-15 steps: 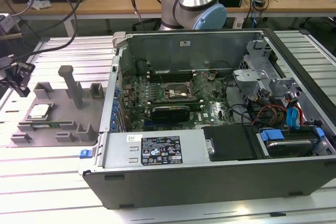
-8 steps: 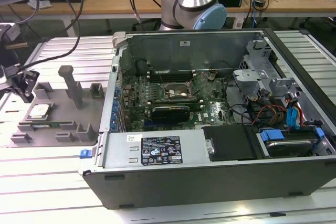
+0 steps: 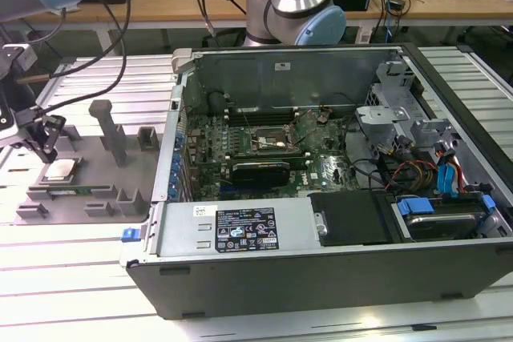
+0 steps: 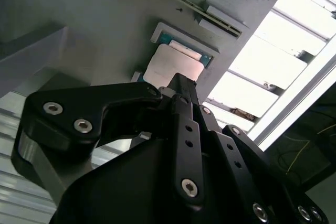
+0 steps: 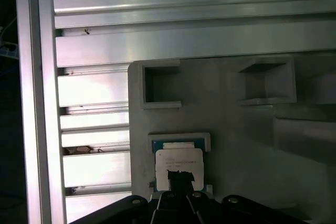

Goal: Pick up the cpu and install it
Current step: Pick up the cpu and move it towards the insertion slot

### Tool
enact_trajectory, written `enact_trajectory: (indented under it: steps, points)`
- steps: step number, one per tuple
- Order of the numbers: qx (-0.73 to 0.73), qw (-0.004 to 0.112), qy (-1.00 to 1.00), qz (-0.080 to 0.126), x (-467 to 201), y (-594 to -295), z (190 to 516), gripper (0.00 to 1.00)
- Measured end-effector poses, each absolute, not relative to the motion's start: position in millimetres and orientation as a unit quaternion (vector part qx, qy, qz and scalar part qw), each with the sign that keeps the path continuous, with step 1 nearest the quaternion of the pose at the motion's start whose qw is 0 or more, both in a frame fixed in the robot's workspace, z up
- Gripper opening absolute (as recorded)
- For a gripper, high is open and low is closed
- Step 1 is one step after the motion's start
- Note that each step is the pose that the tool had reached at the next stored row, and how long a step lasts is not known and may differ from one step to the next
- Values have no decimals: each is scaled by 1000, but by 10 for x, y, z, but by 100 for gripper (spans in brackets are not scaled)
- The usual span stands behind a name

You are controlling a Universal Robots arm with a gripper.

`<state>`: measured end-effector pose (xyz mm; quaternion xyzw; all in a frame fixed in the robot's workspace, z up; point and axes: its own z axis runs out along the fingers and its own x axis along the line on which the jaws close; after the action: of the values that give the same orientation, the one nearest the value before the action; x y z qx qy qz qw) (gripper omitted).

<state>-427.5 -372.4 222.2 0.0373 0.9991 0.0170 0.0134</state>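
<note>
Currently the gripper (image 3: 45, 153) hangs at the exterior view's far left, jaws pinched together and gripping nothing, its tip just over the cpu (image 3: 61, 170). The cpu lies flat in a pocket of the grey fixture (image 3: 86, 172), presumably to locate it for pickup.

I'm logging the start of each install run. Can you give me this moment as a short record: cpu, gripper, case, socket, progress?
cpu: lies flat in a recess of the grey fixture tray, at the exterior view's left, outside the computer case
gripper: right over the cpu in both wrist views; contact cannot be told
computer case: side open, motherboard exposed
socket: mid-motherboard, without the cpu
progress: cpu not yet lifted from the tray
</note>
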Motion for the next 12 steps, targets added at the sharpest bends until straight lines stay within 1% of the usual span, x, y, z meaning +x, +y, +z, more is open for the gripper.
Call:
enact_trajectory:
  steps: [12]
  points:
    - [36,13,999,16,-4254,-3727,2085,11]
